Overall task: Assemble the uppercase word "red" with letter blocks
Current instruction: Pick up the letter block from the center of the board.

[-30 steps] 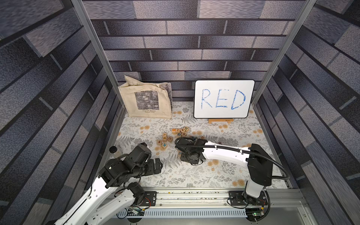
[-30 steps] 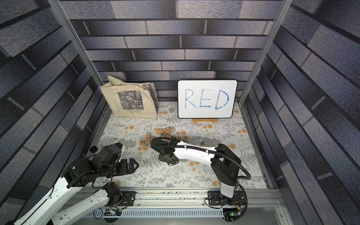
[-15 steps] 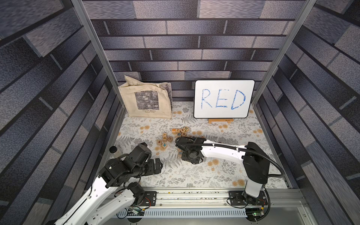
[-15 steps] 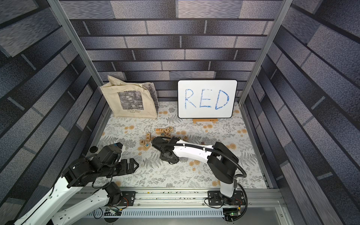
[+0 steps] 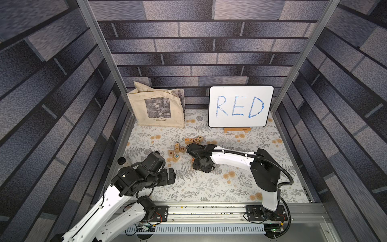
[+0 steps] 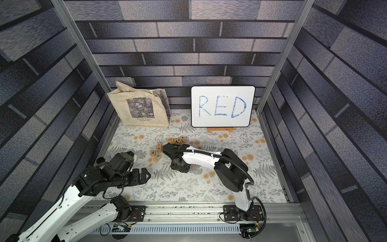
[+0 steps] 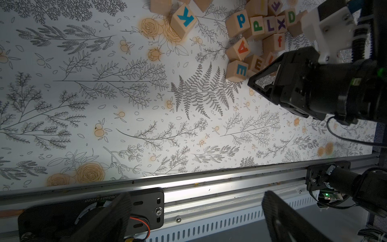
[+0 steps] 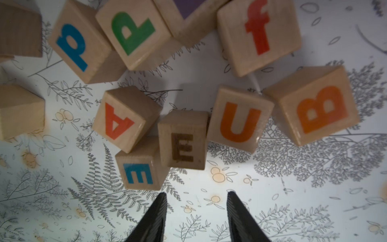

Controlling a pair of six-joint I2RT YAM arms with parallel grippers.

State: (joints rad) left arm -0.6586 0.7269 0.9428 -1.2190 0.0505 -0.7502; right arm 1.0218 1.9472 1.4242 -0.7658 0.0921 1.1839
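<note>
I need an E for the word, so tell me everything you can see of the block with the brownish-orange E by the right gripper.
A small pale wooden cube, grain showing, edges slightly rounded; the face toward the right wrist camera bears a brownish-orange capital E. It sits against the blue E block and beside the orange U block. The right gripper is just short of it, jaws apart, not touching.

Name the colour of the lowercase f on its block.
Red. The f block shows best in the right wrist view.
</note>
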